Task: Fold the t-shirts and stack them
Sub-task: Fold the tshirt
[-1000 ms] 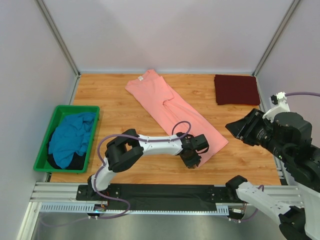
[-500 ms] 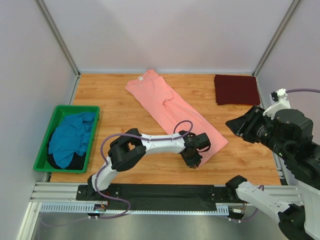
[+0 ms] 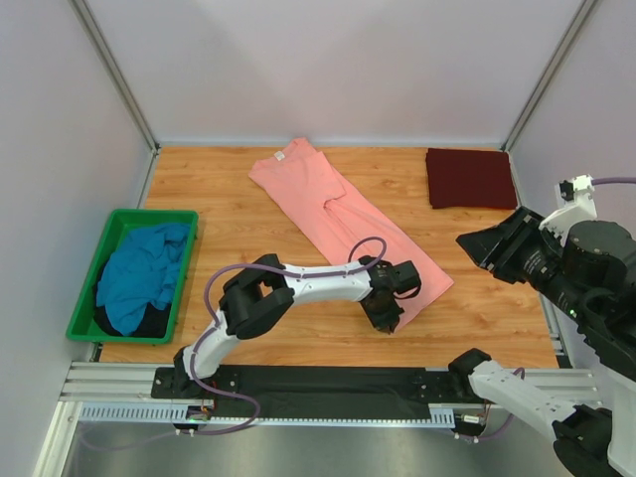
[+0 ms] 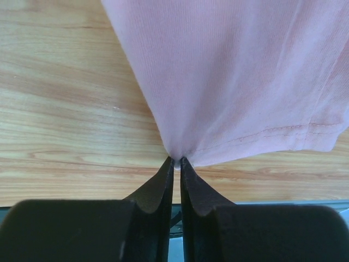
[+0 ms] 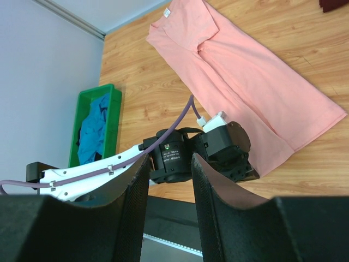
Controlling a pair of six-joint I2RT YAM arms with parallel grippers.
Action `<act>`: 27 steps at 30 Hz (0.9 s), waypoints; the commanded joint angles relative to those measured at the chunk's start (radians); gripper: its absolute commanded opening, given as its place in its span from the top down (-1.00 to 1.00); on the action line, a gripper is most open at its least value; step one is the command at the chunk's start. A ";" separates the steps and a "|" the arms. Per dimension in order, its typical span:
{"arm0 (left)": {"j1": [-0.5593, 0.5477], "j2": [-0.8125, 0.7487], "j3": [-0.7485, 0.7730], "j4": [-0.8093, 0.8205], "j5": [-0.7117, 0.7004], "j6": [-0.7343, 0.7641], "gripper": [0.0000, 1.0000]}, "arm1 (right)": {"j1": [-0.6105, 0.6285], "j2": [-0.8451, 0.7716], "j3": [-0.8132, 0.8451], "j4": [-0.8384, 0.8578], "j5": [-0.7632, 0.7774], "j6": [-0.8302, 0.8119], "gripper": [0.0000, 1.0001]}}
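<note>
right gripper (image 5: 169,169) rises since earlier frame, fingers spread, empty. left gripper (image 4: 175,161) pinches hem corner of salmon-pink t-shirt (image 3: 338,214), flat diagonally mid-table. maroon t-shirt (image 3: 470,177) folded far right; teal t-shirt (image 3: 139,273) in green bin (image 3: 129,214).

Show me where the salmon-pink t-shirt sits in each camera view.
Top external: the salmon-pink t-shirt lies diagonally across the picture's middle.
Left wrist: it fills the upper right.
Right wrist: it runs diagonally from top centre to the right edge.
Shared landmark: the left hand pinching its hem corner.
</note>
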State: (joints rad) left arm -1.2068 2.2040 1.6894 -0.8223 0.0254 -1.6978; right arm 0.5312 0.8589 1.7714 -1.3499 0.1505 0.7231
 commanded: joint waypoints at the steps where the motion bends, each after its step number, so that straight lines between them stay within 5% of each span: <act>1: 0.009 0.057 0.019 -0.058 -0.024 0.029 0.71 | -0.002 0.008 0.025 -0.311 0.018 0.016 0.23; 8: 0.009 0.057 0.020 -0.107 -0.008 0.041 1.00 | -0.002 -0.009 0.002 -0.311 0.014 0.035 0.23; 12: 0.010 0.013 -0.029 -0.136 -0.005 0.055 1.00 | -0.002 -0.017 -0.039 -0.290 -0.015 0.038 0.23; 27: -0.042 -0.378 -0.537 -0.068 0.022 0.036 1.00 | -0.003 -0.069 -0.380 -0.134 -0.239 0.036 0.22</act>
State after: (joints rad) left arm -1.2400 1.8923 1.2369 -0.8520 0.0326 -1.6772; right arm 0.5312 0.8162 1.4563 -1.3495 -0.0154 0.7521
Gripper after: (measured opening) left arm 0.006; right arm 0.386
